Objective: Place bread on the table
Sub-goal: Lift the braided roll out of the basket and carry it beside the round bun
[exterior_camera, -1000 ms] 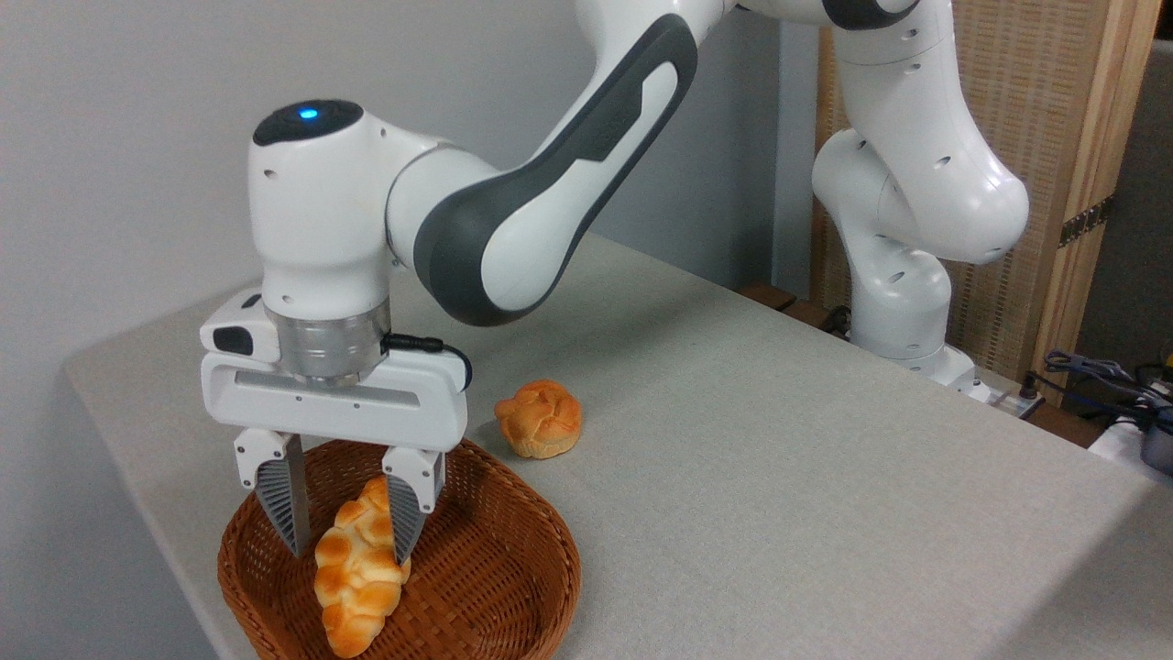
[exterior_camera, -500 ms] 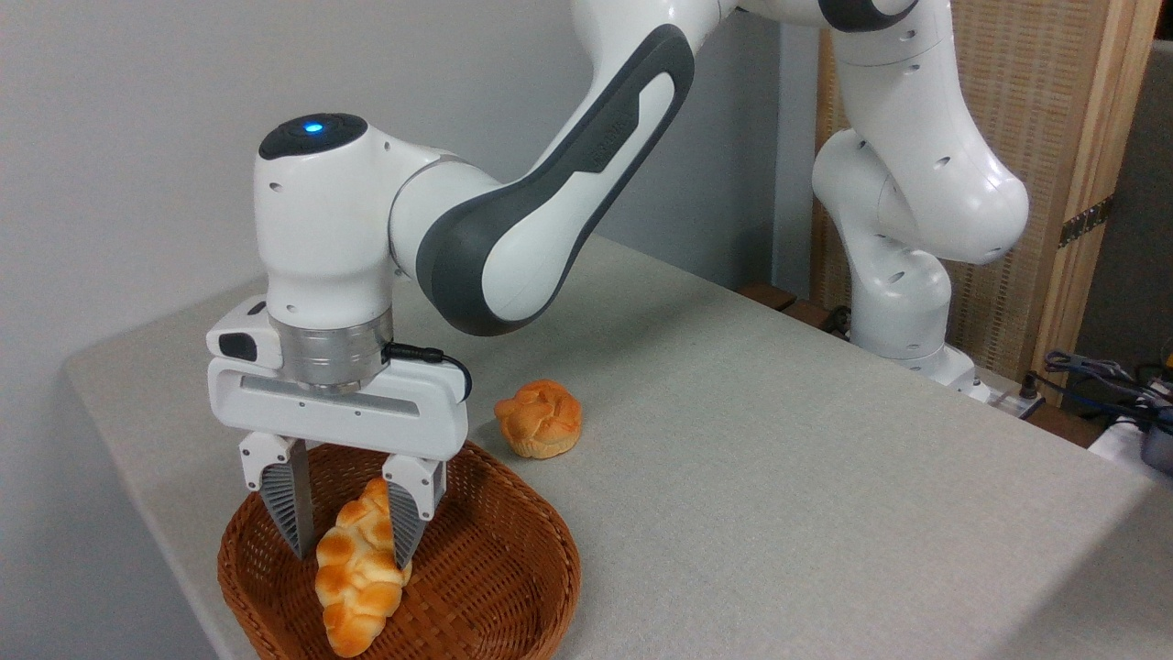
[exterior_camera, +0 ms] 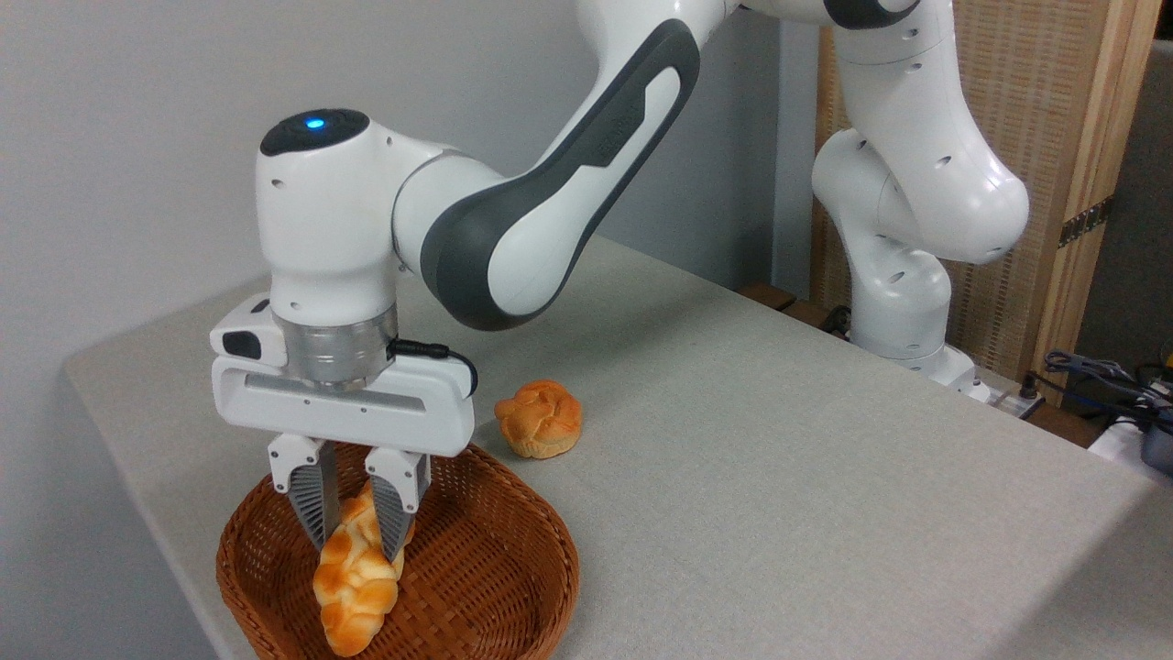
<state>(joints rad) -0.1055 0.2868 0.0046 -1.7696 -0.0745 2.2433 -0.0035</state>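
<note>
Grey-beige cloth covers the table (exterior_camera: 733, 477), which runs from lower left to right of the frame against a pale wall. At lower left I see a brown wicker basket (exterior_camera: 495, 587) near the table's front edge. My gripper (exterior_camera: 356, 541) reaches down into it, fingers (exterior_camera: 312, 500) pressed against both sides of the bread (exterior_camera: 353, 587), clamped on its upper half. The bread lies inside the basket, its lower end pointing toward the bottom edge of the frame; I cannot tell whether it rests on the weave. A small round bun (exterior_camera: 539, 418) sits on the cloth just beyond the basket, apart from it.
</note>
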